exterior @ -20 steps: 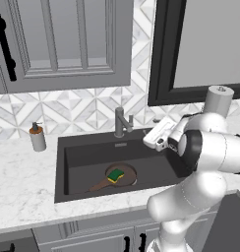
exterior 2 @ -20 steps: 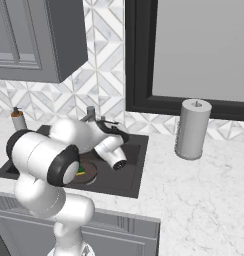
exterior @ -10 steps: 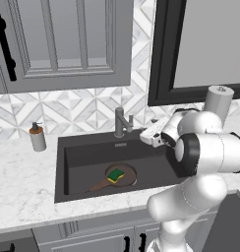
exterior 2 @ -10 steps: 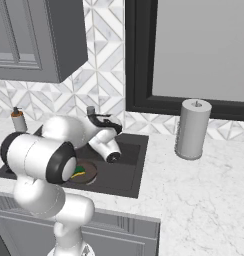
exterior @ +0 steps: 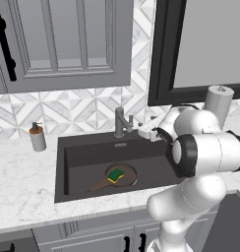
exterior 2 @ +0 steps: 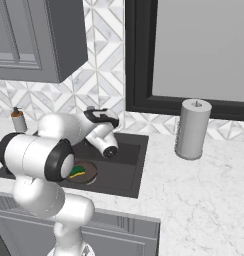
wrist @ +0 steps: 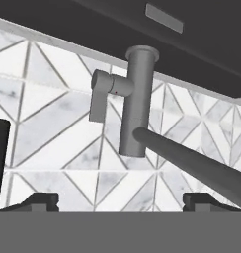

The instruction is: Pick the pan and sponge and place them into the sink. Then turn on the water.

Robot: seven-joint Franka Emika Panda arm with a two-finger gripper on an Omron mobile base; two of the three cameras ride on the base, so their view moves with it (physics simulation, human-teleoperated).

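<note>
Fingers spread wide and empty, facing the faucet lever to start water; pan and sponge lie in the sink.

Kitchen setting. Grey panelled upper cabinets hang above a backsplash of white and grey geometric tile. A black-framed window sits to the right. White marble counter tops grey lower cabinets; a paper towel roll and soap dispenser stand on it.
</note>
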